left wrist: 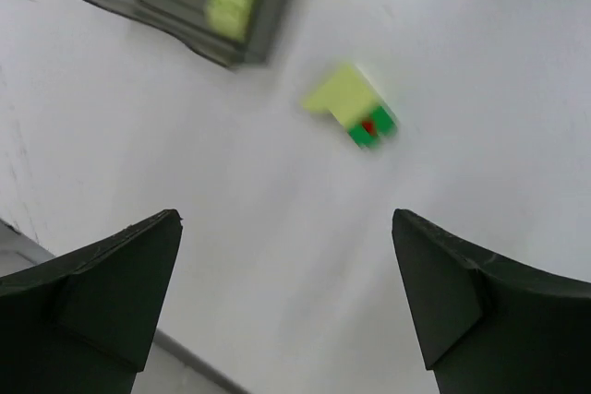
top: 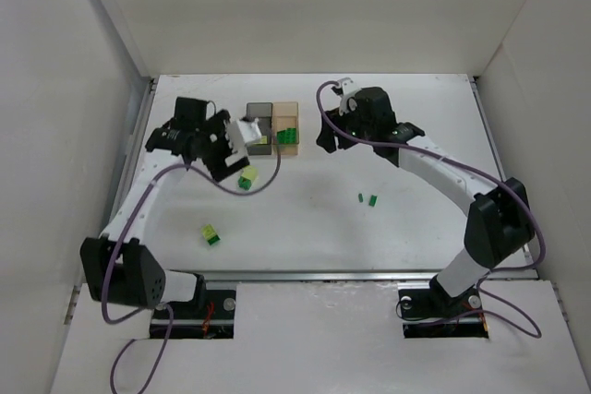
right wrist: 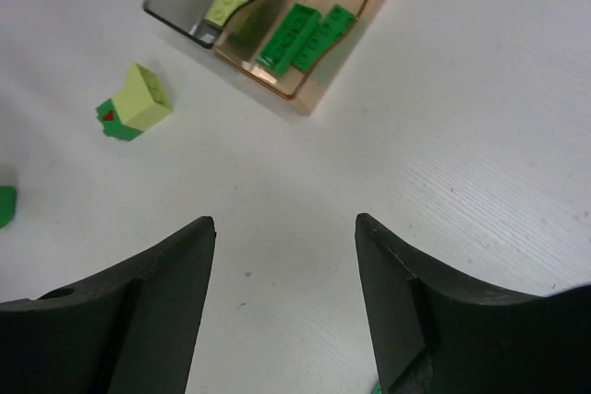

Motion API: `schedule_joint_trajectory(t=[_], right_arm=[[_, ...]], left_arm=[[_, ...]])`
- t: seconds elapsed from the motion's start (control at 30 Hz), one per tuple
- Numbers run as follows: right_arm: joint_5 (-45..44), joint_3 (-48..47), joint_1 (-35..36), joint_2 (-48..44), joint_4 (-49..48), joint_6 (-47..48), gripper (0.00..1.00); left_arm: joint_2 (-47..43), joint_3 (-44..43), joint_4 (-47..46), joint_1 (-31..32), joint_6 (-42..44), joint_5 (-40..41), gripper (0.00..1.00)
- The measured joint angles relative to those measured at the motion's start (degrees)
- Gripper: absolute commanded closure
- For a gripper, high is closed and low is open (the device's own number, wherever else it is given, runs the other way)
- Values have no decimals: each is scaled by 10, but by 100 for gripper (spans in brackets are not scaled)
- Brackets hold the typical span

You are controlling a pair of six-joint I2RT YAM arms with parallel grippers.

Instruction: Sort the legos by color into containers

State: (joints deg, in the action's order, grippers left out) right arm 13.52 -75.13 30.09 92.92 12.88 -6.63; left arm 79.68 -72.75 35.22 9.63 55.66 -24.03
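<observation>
The two joined containers stand at the back middle: a smoky dark grey box and an amber-tan box. The grey box holds a pale yellow-green lego. The amber box holds dark green legos. A pale lego stacked on a dark green one lies just in front of the boxes, also in the left wrist view and the right wrist view. My left gripper is open and empty above the table beside the grey box. My right gripper is open and empty to the right of the amber box.
Another pale-and-green stack lies at the front left. Two small dark green legos lie right of centre. White walls enclose the table on three sides. A green piece shows at the right wrist view's left edge.
</observation>
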Motion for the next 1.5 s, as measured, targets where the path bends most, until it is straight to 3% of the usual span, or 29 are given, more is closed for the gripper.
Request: schedule_joint_trajectory(t=[0.2, 0.4, 0.87, 1.0, 1.03, 1.2, 1.27, 1.5], right_arm=[[-57, 58, 30, -10, 13, -9, 32], [-64, 90, 72, -15, 21, -8, 32], [-76, 112, 75, -47, 20, -9, 32], [-76, 112, 75, -47, 19, -9, 32], [-76, 112, 75, -47, 19, -9, 32], [-76, 112, 75, -47, 18, -9, 32], [-76, 112, 75, -47, 18, -9, 32], [-76, 112, 75, -47, 17, -7, 32]], left_arm=[[-90, 172, 163, 5, 195, 74, 9], [-139, 235, 204, 36, 303, 104, 12], [-113, 292, 163, 53, 214, 118, 12], [-113, 303, 142, 53, 176, 132, 26], [-113, 303, 136, 53, 169, 134, 35], [-108, 304, 118, 53, 145, 139, 60], [-108, 307, 111, 53, 141, 140, 60], [-101, 309, 114, 53, 130, 140, 36]])
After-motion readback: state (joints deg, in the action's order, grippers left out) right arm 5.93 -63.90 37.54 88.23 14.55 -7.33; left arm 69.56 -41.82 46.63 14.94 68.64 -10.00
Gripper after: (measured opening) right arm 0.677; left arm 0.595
